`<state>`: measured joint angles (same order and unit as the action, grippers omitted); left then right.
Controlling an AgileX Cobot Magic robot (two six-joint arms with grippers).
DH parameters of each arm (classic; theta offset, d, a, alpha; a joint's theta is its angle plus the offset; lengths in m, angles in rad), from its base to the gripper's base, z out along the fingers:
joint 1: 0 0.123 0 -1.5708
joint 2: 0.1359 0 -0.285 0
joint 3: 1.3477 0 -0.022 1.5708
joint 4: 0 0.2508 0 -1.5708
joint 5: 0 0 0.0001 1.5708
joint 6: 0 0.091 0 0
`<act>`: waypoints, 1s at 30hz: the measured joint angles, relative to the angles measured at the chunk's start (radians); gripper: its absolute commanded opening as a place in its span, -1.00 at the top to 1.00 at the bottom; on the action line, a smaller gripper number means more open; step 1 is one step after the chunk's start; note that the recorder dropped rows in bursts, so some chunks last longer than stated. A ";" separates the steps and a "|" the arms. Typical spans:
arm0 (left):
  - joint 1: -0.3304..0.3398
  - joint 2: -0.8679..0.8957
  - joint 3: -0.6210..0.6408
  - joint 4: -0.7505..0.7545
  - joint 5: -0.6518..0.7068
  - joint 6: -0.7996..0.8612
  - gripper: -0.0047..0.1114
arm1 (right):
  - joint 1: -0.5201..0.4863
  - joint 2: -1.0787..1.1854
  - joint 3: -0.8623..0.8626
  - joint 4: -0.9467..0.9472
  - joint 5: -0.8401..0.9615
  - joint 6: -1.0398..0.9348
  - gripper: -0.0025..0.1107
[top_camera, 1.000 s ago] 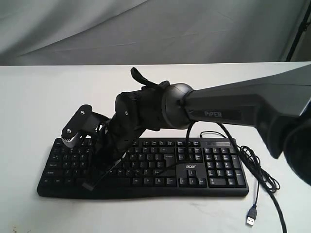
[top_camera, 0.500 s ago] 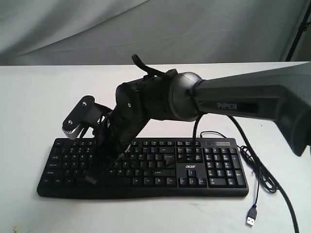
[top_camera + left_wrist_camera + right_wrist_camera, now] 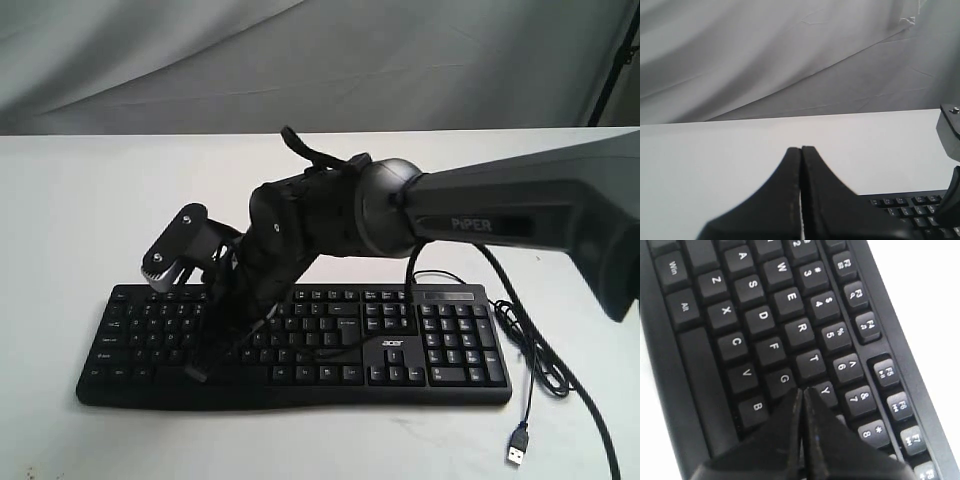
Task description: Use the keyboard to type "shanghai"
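Keyboard (image 3: 330, 362) lies flat on the white table (image 3: 80, 220), near its front edge, long side across the exterior view, number pad toward the right. Its black cable (image 3: 540, 365) loops on the table just beside the number-pad end, with the USB plug (image 3: 517, 447) lying free on the surface. The right arm (image 3: 500, 215) reaches across the middle and bends down over the left half of the letter keys. Right gripper (image 3: 801, 390) is clenched – fingers pressed together, nothing between them – with the tip over the letter rows between the G key (image 3: 785, 378) and the Y key (image 3: 826, 389); contact with a key cannot be confirmed. Left gripper (image 3: 801, 148) is likewise clenched on nothing and hangs above bare table – a corner of the keyboard shows beyond it in the left wrist view. Grey backdrop cloth (image 3: 300, 60) hangs behind the table.
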<state>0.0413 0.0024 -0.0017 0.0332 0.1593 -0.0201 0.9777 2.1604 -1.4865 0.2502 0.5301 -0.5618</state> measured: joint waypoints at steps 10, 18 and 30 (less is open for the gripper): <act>0.000 0.000 0.000 0.000 0.000 0.000 0.92 | 0.000 0.008 0.000 0.003 -0.018 -0.002 0.96; 0.000 0.000 0.000 0.000 0.000 0.000 0.92 | 0.000 0.025 0.000 0.013 -0.018 -0.006 0.96; 0.000 0.000 0.000 0.000 0.000 0.000 0.92 | 0.007 0.013 -0.068 0.013 -0.009 -0.026 0.96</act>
<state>0.0413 0.0024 -0.0017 0.0332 0.1593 -0.0201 0.9848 2.1733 -1.5546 0.2636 0.5210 -0.5880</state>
